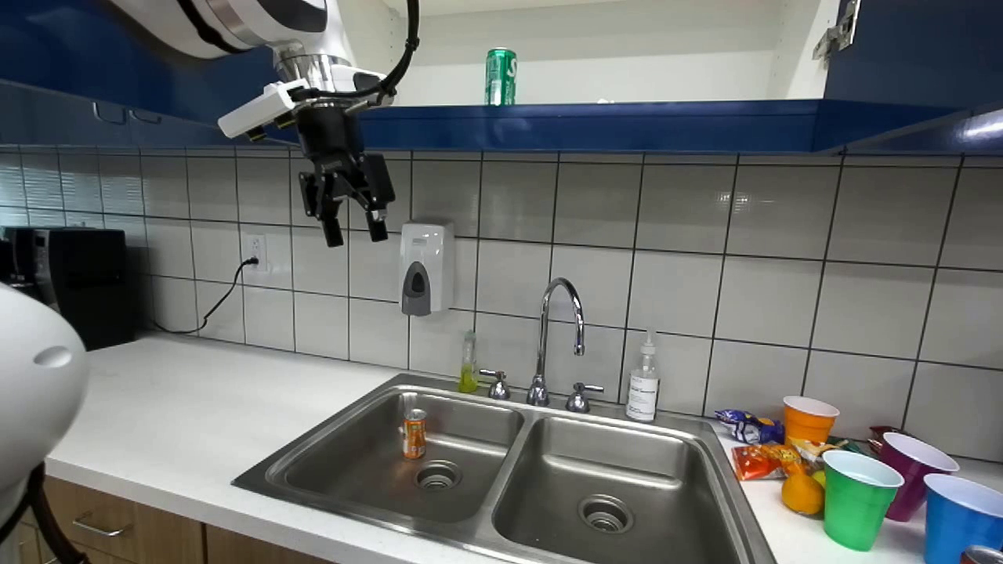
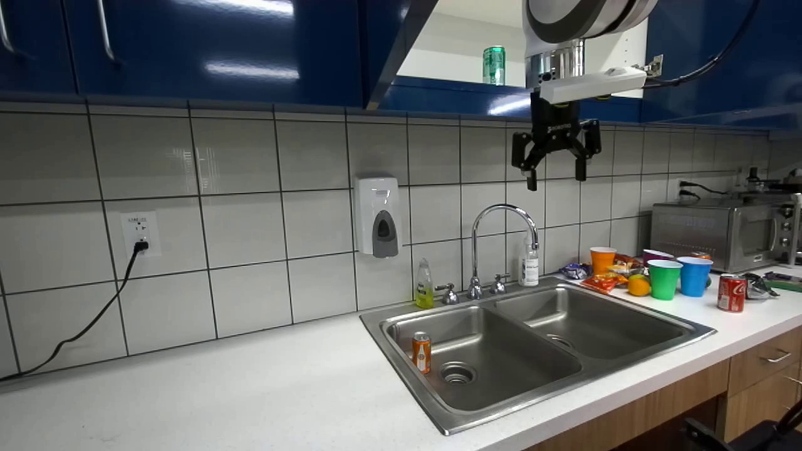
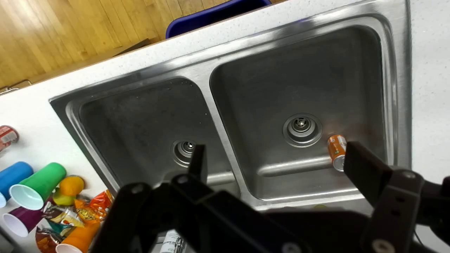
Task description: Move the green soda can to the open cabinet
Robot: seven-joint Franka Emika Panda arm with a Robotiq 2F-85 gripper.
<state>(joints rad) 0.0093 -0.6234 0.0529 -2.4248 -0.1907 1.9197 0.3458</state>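
Downward points the hand (image 1: 356, 238) (spread wide, empty), well apart from the green can (image 1: 501, 77).

Higher than the matt end effector (image 1: 356, 233), the green soda can (image 1: 501, 77) is showing glossy metal; below, the double sink (image 1: 504, 474) is gleaming in smooth, satiny steel.

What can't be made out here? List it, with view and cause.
Green can, base: hidden by the blue lip of the cabinet, in both exterior views.
Top of the cabinet: cut off by the picture's upper edge, in both exterior views.
Pump bottle, label print: too small, in both exterior views.
Black box, left end: cut off by the picture's edge, in an exterior view.
Blue bin, inside: mostly covered by the counter, wrist view.
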